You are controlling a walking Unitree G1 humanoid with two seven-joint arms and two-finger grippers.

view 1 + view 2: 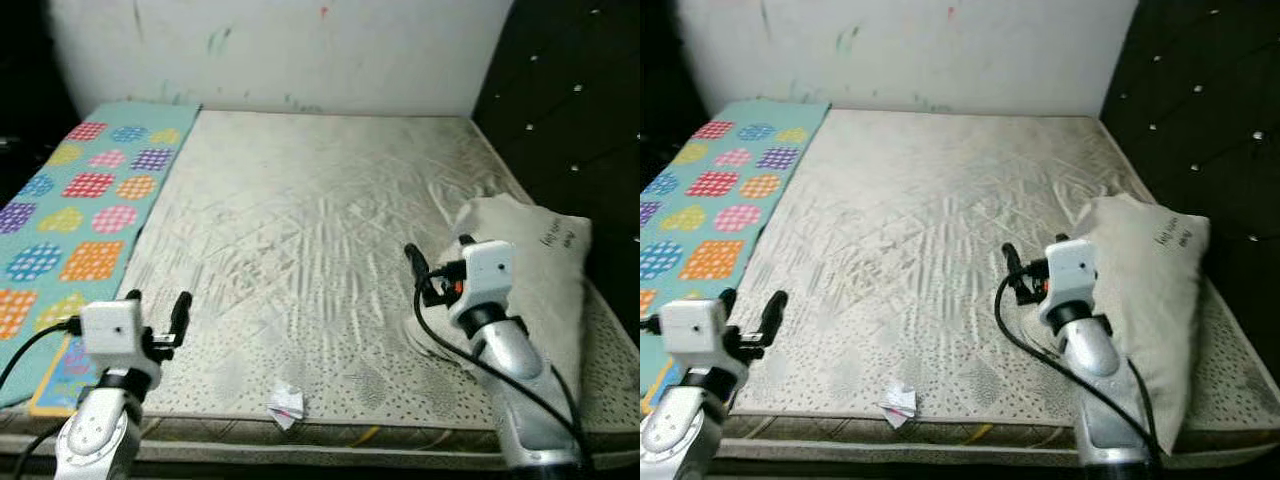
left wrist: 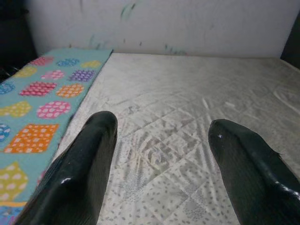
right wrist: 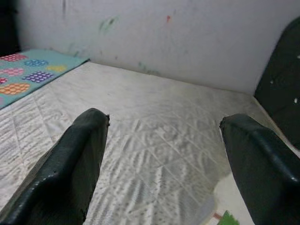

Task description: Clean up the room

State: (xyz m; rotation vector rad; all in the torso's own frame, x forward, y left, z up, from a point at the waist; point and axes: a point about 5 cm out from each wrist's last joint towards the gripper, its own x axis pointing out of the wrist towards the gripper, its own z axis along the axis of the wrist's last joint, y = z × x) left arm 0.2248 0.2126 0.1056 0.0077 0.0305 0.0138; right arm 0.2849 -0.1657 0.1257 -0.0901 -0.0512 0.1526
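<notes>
Two pincers hover over a bare quilted mattress (image 1: 320,200), both with their black fingers spread apart and nothing between them. The left pincer (image 1: 158,305) sits above the near left part of the bed, beside the edge of a teal play mat (image 1: 80,200) patterned with coloured patches, which runs along the mattress's left side. In the left wrist view its fingers (image 2: 84,164) frame the quilted surface with the mat alongside. The right pincer (image 1: 440,262) hangs over the right half of the mattress, just beside a pale cream pillow (image 1: 545,270) that lies along the right edge by a dark tufted headboard (image 1: 580,90). A black cable loops from the right wrist down past the silver forearm. Near the front edge of the mattress, between the two arms, lies a small crumpled white wrapper (image 1: 286,403) with a touch of pink on it, apart from both pincers. Behind the bed stands a white wall (image 1: 300,50) with faint green and red marks.
</notes>
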